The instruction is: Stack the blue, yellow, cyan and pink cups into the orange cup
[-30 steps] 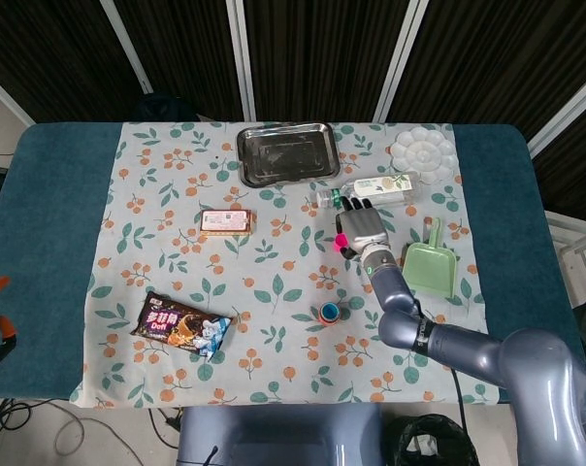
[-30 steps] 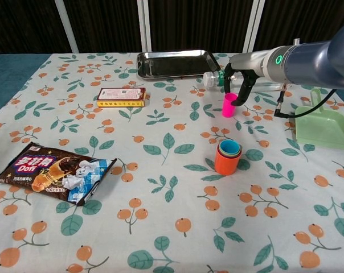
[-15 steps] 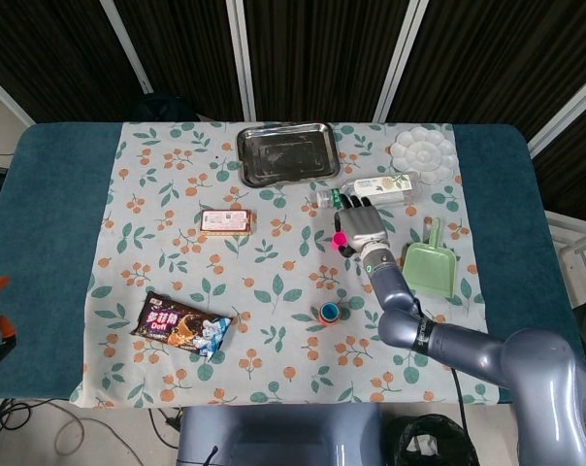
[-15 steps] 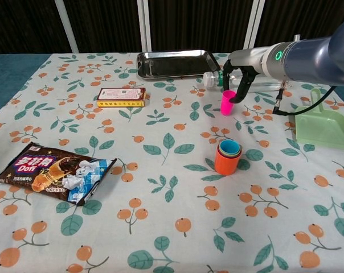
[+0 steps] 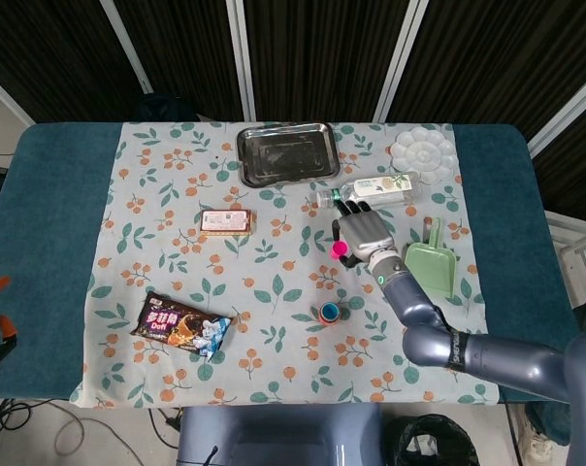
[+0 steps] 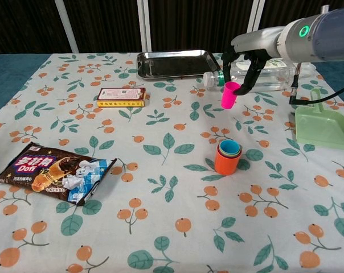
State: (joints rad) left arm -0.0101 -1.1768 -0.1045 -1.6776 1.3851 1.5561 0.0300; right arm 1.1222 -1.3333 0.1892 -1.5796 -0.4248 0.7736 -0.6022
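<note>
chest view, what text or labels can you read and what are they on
"Dofi": snack packet, white letters at its left end; the Chinese print beneath is too small to read.
Flat box: printed label, too blurred to read.
Bottle: label unreadable.
Cups, tray, dustpan: no text.

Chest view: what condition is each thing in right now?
pink cup: lifted off the table, held by the right hand
orange cup: upright, other cups nested inside, cyan on top
plastic bottle: lying on its side
steel tray: empty
</note>
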